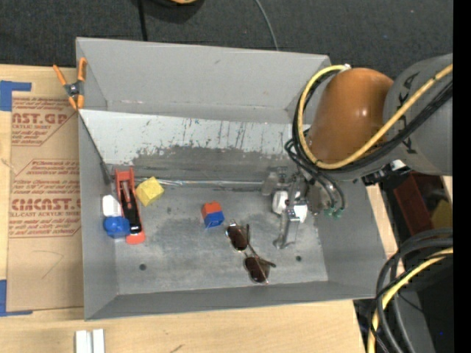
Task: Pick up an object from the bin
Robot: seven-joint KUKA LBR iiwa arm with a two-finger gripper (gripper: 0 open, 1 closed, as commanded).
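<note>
One gripper (288, 230), low over the bin's (184, 87) right floor, just beside brown sunglasses (246, 252); jaws open or closed, cannot tell; blue-and-red block (213, 214) to their left.

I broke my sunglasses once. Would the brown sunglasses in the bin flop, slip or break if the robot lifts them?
The sunglasses look thin and lie flat, so they probably slide rather than roll if pushed. A thin temple sticks out, so it may swing loosely when lifted. The dark lenses look smooth, likely slippery.
</note>
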